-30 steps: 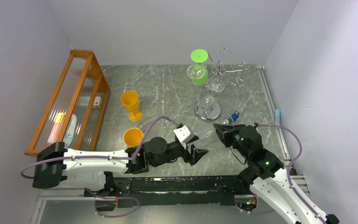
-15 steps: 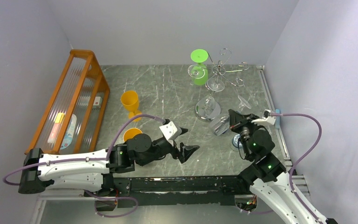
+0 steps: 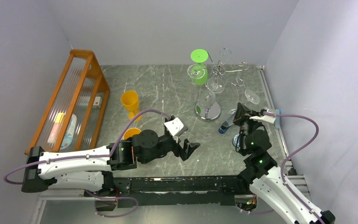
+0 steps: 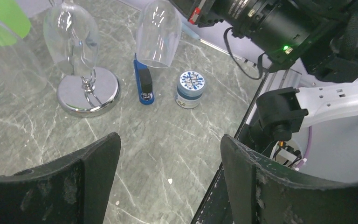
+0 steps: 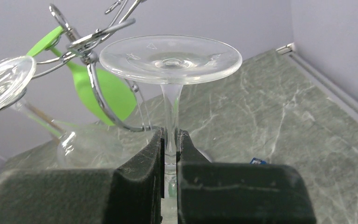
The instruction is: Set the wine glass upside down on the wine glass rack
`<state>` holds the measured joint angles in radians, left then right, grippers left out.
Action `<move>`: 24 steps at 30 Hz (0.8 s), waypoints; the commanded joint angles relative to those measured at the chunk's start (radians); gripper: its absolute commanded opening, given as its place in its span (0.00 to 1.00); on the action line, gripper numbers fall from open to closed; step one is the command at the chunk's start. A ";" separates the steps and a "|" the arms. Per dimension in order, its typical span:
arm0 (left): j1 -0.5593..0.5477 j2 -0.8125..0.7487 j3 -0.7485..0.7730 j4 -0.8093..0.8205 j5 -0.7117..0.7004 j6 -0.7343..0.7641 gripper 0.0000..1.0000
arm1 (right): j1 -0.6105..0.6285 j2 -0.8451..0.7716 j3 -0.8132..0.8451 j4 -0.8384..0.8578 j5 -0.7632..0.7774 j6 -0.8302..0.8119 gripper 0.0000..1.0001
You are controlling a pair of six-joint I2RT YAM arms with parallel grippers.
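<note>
Right gripper (image 5: 170, 140) has swung glass (image 5: 170, 58) from sideways to foot-up. Table (image 3: 168, 88): rack (image 3: 208, 111) at back centre. Left gripper (image 3: 190, 148) splayed wide, empty, near front. Right fingers clamped on stem; glass inverted just right of rack, not hung.

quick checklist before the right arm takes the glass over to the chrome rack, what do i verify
1. Grip: right pincer shut on the stem of the wine glass: ok.
2. Glass upside down, foot on top: ok.
3. Free arm on the wine glass rack; the right-side loops look empty: ok.
4. Foot lined up with that arm: cannot tell.
5. Left pincer open, high over the table and apart from the rack: ok.
</note>
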<state>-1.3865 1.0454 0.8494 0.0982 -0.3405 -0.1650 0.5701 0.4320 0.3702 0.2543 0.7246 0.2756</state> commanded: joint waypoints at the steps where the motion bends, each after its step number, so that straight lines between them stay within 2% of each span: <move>1: 0.000 0.040 0.116 -0.140 -0.014 -0.017 0.81 | -0.057 0.060 0.057 0.156 0.007 -0.076 0.00; 6: 0.000 0.079 0.171 -0.229 -0.038 -0.028 0.80 | -0.195 0.133 0.082 0.169 -0.135 -0.042 0.00; 15: 0.001 0.078 0.206 -0.287 -0.069 -0.049 0.85 | -0.479 0.272 0.093 0.283 -0.565 0.016 0.00; 21: 0.000 0.078 0.241 -0.334 -0.050 -0.042 0.88 | -0.617 0.366 0.130 0.362 -0.826 0.087 0.00; 24: 0.000 0.080 0.251 -0.355 -0.066 -0.042 0.91 | -0.654 0.385 0.131 0.411 -0.890 0.122 0.00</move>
<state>-1.3865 1.1210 1.0584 -0.2001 -0.3859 -0.2058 -0.0341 0.8085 0.4587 0.5129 0.0128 0.3336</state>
